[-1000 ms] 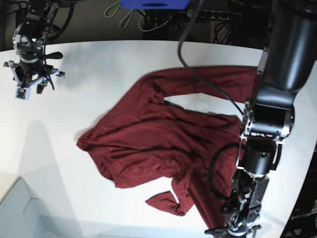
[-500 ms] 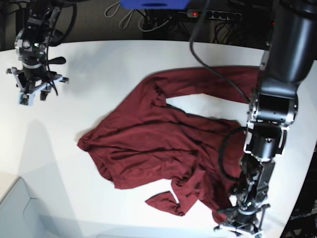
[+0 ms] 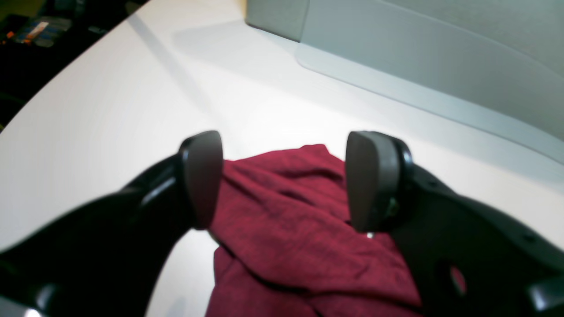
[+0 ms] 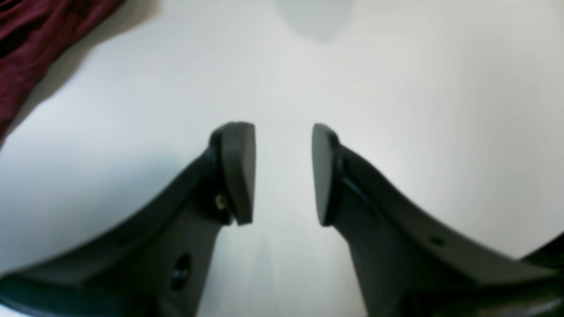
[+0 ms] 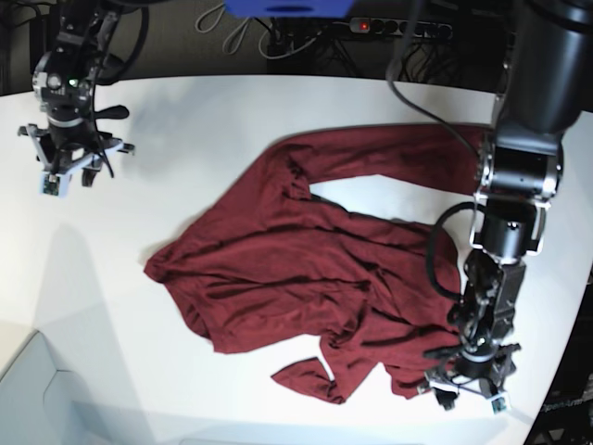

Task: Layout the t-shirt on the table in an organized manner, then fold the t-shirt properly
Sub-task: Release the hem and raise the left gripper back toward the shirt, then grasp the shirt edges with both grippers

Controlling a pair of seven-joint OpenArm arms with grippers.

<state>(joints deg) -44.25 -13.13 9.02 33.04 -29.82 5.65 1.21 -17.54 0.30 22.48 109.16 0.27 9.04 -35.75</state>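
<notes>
Two claws open, empty. Left claw (image 5: 466,383) straddling t-shirt (image 5: 315,269) hem at near table (image 5: 185,130) edge; right claw (image 5: 65,167) far off, shirt crumpled mid-table, long axis diagonal.

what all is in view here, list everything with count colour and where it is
t-shirt: one, dark maroon-red, long sleeves, spread crumpled across the middle of the table, one sleeve stretched toward the far right
table: one, glossy white, under everything
power strip: one, dark with a red light, behind the table's far edge
cables: several, pale and dark, on the floor behind the table
grey panel: one, pale grey, along the table's near edge
left gripper: one, black, jaws apart over a bunched edge of the shirt, at the near right of the base view
right gripper: one, black, jaws apart and empty over bare table, far left of the base view
</notes>
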